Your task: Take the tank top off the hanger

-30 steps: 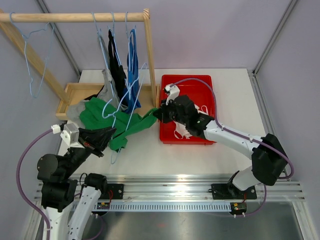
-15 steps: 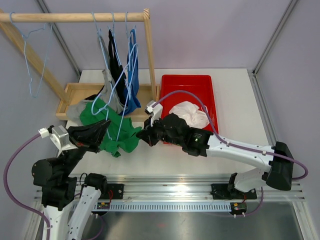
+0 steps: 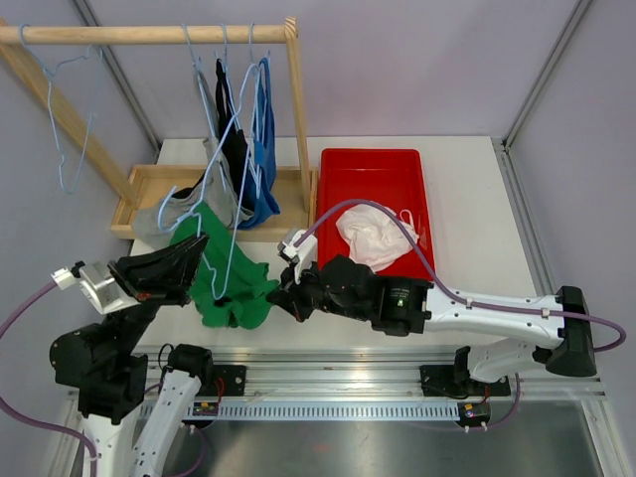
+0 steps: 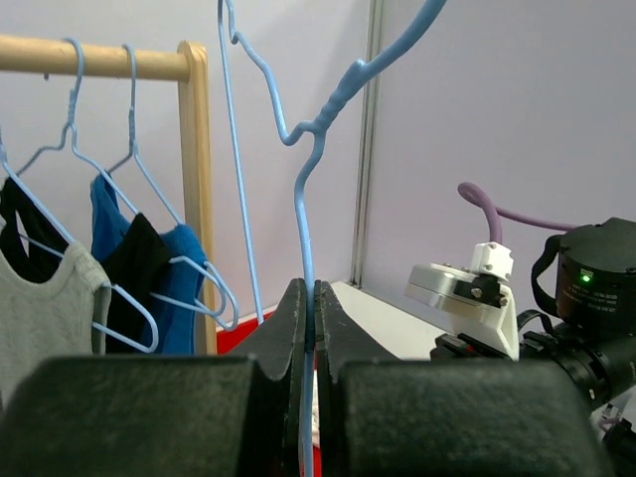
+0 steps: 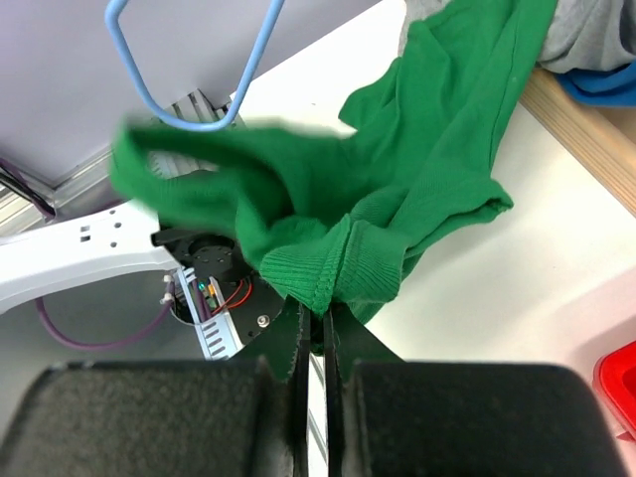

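Pinching the blue hanger point(image 4: 302, 199), your left gripper point(image 4: 307, 298) is clamped tight on its wire. Your right gripper point(image 5: 313, 316) grips the green tank top point(image 3: 234, 288) by its hem (the ribbed edge). It's bunched between both grippers, over the table point(image 3: 462, 209).

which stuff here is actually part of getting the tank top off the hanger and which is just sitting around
In the job: green ribbed tank top; light blue wire hanger; left end effector; right end effector.
Lying about: red plastic tray; crumpled white cloth; wooden clothes rack; shallow wooden tray.
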`<move>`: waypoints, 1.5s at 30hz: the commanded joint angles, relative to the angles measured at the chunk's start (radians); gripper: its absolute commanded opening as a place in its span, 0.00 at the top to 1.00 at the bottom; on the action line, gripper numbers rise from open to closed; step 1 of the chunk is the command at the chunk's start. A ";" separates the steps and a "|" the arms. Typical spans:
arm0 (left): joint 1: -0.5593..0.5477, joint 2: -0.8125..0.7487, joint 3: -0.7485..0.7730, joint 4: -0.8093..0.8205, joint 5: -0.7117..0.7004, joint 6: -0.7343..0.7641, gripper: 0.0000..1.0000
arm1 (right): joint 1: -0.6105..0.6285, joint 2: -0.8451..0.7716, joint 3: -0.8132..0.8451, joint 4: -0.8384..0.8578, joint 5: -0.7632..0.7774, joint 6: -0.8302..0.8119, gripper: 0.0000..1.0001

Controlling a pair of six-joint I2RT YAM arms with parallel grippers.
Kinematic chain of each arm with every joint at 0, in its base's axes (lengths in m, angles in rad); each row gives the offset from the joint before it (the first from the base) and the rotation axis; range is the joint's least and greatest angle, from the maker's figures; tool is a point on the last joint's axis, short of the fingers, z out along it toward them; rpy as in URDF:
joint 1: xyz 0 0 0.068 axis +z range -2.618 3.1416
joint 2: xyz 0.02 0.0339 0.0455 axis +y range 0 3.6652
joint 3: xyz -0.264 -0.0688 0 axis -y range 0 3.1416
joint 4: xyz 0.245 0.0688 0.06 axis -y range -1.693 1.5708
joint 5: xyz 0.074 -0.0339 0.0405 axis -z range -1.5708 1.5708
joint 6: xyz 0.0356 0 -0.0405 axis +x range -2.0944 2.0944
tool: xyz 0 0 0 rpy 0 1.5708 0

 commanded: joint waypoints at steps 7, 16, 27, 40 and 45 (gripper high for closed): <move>0.003 -0.015 0.087 0.056 -0.050 0.045 1.00 | 0.033 -0.040 0.047 -0.011 0.093 -0.013 1.00; 0.009 -0.048 0.170 -0.126 -0.139 0.122 1.00 | 0.034 -0.011 0.044 -0.019 0.147 -0.032 1.00; 0.009 -0.088 0.265 -0.470 -0.341 0.192 1.00 | 0.025 0.257 0.116 0.021 0.115 -0.041 1.00; 0.009 -0.081 0.285 -0.576 -0.459 0.226 1.00 | -0.007 0.334 0.071 0.053 0.087 0.005 0.01; 0.009 -0.076 0.285 -0.578 -0.459 0.225 1.00 | -0.009 0.310 0.053 0.052 0.107 0.002 0.01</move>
